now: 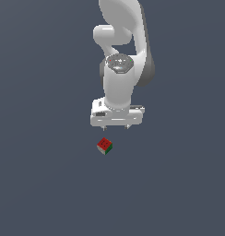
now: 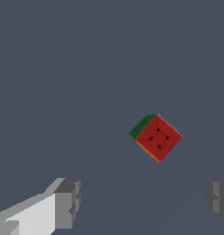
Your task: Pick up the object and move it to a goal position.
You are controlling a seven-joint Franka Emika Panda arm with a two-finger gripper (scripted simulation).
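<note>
The object (image 1: 104,146) is a tiny cube with a red top face bearing dark marks, plus green and white side faces. It lies on the dark grey floor, a little in front of and below my gripper (image 1: 116,126) in the exterior view. In the wrist view the cube (image 2: 156,137) shows its red marked face and a green face, turned about 45 degrees. My gripper (image 2: 143,202) is open and empty, and the cube lies beyond the fingertips, not between them. Both fingers (image 2: 68,202) are wide apart.
The white arm (image 1: 121,50) rises above the gripper towards the top of the exterior view. The dark grey floor (image 1: 40,175) spreads flat all around, with no other objects in view.
</note>
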